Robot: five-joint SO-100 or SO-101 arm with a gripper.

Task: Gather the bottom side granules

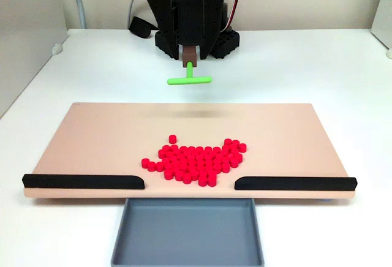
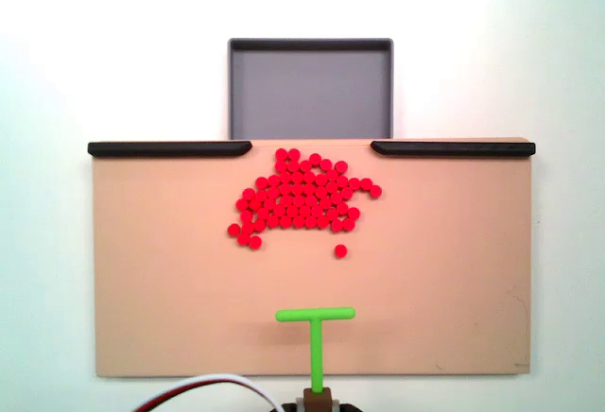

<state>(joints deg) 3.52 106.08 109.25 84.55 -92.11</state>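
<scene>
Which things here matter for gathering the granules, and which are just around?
For the job: red granules, stray granule, green T-shaped stick, beige board, black rails, grey tray.
Just around: cables, white table.

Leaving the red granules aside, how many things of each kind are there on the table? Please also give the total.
Black rails: 2
Green T-shaped stick: 1
Grey tray: 1
Tan board: 1
Total: 5

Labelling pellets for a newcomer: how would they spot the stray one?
Start at the pinkish-beige rectangular board. Its big cluster of glossy red cylindrical pellets sits by the gap between two black rails. The stray pellet lies alone, apart, toward the green T-shaped stick.
</scene>
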